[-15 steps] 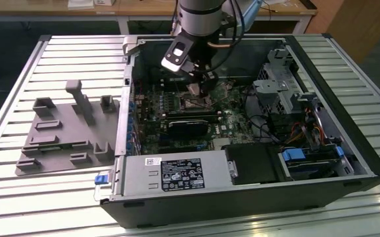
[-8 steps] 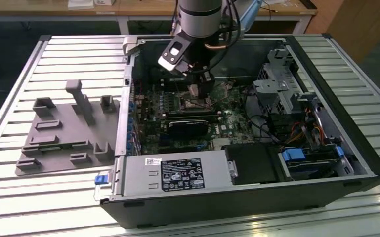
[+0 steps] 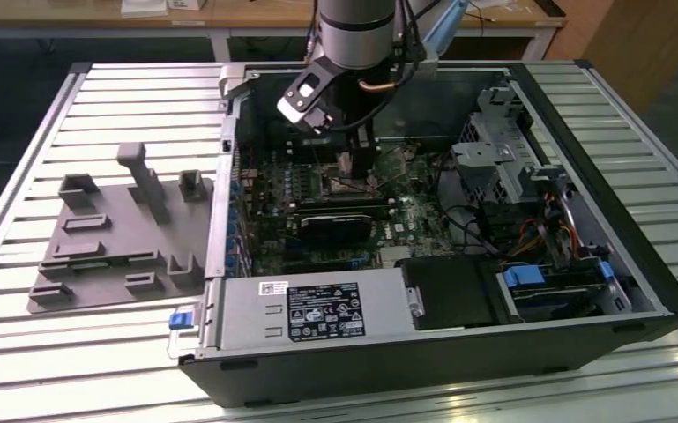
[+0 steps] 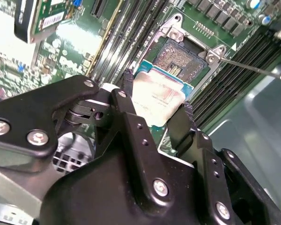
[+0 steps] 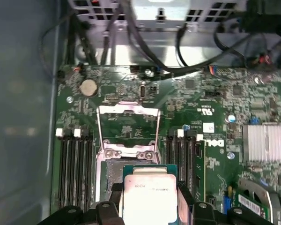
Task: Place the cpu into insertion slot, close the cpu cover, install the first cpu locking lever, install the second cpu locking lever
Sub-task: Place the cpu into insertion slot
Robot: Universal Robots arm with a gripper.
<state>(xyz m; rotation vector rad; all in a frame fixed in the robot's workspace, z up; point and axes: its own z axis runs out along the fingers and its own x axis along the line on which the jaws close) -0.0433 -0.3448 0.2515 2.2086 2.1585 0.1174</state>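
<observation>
Item one: we list the gripper [image 4: 157,93], its two black fingers [image 4: 129,110] drawn in against opposite edges of the cpu [image 4: 163,104] and gripping it, silver top showing between them. In the first wrist view the cpu [image 5: 150,197] hangs in the gripper [image 5: 151,202] over the near edge of the insertion slot [image 5: 111,172]; we cannot tell whether they touch. The insertion slot [image 4: 181,58] has its dark contact field bare. A thin locking lever [image 4: 250,67] stands free off one corner. Beyond the slot, the cpu cover [image 5: 126,109] is swung open. Memory slots [image 5: 77,164] flank the socket. Farther out, in the exterior view: the arm [image 3: 356,31] reaching down into the open computer case [image 3: 433,374], a grey fixture [image 3: 103,256] to the exterior view's left, all on a slatted table [image 3: 115,97].
</observation>
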